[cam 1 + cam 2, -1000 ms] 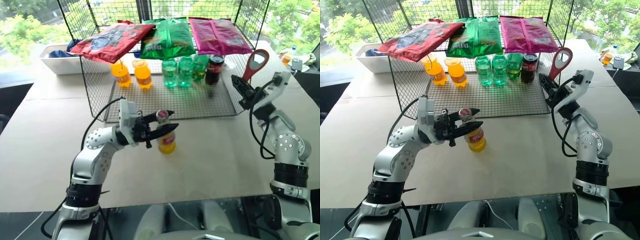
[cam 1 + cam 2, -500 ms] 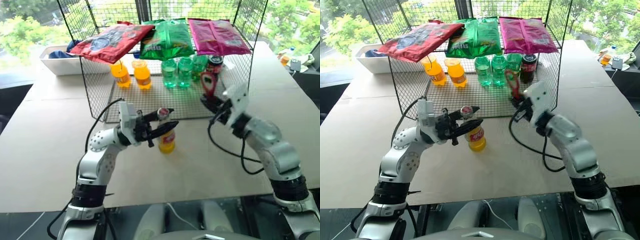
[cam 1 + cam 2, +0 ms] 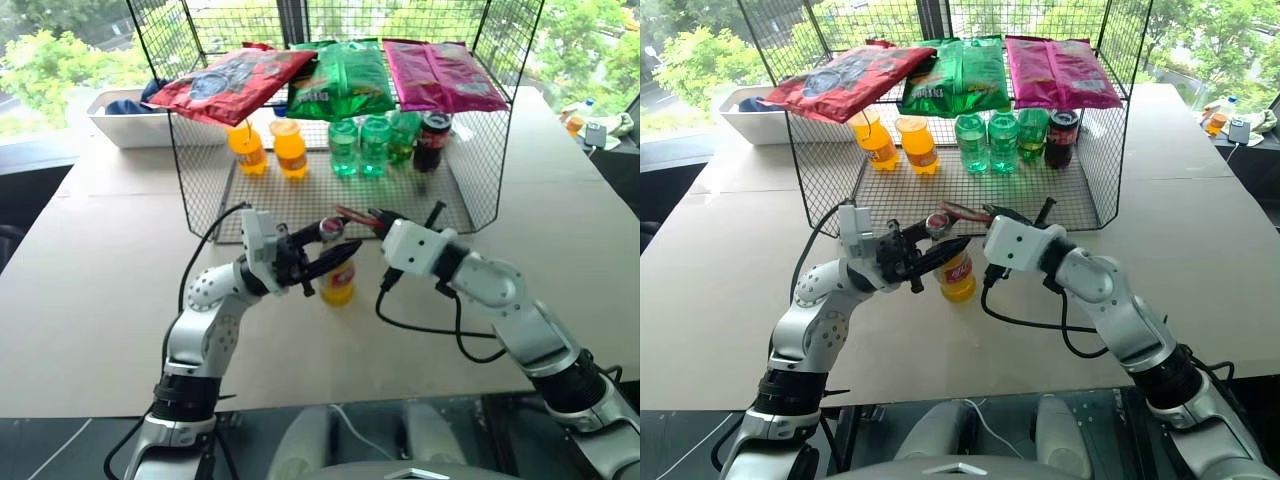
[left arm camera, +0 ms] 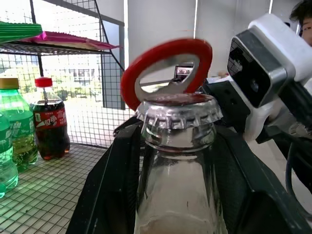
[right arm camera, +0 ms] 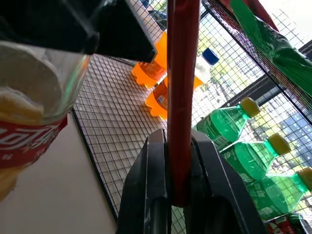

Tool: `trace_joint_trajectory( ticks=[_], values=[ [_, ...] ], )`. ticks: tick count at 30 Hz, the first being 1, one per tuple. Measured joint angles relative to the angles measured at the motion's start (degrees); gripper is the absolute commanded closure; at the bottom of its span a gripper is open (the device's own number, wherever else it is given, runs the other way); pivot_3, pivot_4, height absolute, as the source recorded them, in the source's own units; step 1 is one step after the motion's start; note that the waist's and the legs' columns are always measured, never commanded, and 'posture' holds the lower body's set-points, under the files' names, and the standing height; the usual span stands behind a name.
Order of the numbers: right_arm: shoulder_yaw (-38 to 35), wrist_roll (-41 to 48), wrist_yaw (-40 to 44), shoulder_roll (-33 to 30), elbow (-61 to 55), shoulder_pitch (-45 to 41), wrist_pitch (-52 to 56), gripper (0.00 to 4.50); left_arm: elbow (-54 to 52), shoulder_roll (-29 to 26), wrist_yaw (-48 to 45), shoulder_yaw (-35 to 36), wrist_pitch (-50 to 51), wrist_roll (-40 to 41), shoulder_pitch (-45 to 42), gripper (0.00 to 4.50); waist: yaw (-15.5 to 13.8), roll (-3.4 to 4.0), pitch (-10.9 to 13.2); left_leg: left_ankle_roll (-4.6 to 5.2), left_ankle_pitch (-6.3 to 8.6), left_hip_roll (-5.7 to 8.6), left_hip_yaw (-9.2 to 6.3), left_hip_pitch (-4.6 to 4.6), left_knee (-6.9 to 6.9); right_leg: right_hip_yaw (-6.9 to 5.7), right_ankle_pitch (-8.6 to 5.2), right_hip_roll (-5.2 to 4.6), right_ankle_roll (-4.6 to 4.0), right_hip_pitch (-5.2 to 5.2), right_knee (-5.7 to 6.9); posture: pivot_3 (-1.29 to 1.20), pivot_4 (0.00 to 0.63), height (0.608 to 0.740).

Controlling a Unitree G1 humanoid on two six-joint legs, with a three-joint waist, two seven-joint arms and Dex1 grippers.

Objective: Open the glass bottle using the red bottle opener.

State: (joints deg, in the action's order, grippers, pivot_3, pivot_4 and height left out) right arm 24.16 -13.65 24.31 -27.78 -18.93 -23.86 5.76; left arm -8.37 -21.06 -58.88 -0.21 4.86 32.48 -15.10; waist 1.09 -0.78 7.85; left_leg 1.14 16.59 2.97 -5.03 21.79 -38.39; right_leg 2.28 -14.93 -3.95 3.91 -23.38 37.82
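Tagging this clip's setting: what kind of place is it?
Probably a lab mock-up of a shop shelf, not a real store: a wire rack holding snack bags and soft-drink bottles on a plain table, beside windows onto trees.

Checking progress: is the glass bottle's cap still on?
Yes, capped. The crown cap sits crimped on the glass bottle, with the opener ring just behind it.

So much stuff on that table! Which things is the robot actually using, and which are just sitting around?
In use:
glass bottle, held at the neck by the left gripper
red opener, clamped in the right gripper, its ring at the cap

Sitting around:
wire rack
snack bags
orange bottles
green bottles
cola bottle
white tray
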Motion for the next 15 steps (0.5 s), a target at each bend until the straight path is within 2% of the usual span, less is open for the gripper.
trace_joint_trajectory(
  ticks=[6, 11, 15],
  values=[
    [0.1, -11.4, -6.8, 0.2, 5.6, -0.7, -9.7, 4.5, 0.7, 0.3, 0.3, -0.3, -0.1, 0.0, -0.5, 2.79, -0.2, -0.04, 0.0, 0.0, 0.0, 0.01, 0.01, -0.04, 0.0, 0.0, 0.0, 0.0, 0.0, 0.03, 0.01, 0.0, 0.15, 0.74],
    [-0.3, -16.7, -12.4, 2.0, 9.2, -0.6, -15.1, 4.5, 0.9, 0.3, 0.4, -0.3, 0.1, 0.1, -0.7, 2.79, -0.2, -0.04, 0.0, -0.01, 0.0, 0.0, 0.02, -0.05, 0.0, 0.02, 0.0, 0.01, 0.0, 0.04, 0.01, 0.0, 0.15, 0.74],
    [-0.2, -17.5, -13.4, 4.3, 10.1, 0.2, -17.6, 4.5, 0.9, 0.1, 0.4, -0.3, 0.5, 0.2, -0.8, 2.79, -0.2, -0.06, -0.1, -0.01, 0.0, -0.01, 0.02, -0.07, 0.0, 0.02, 0.0, 0.03, 0.0, 0.05, 0.01, 0.0, 0.15, 0.74]
  ],
)
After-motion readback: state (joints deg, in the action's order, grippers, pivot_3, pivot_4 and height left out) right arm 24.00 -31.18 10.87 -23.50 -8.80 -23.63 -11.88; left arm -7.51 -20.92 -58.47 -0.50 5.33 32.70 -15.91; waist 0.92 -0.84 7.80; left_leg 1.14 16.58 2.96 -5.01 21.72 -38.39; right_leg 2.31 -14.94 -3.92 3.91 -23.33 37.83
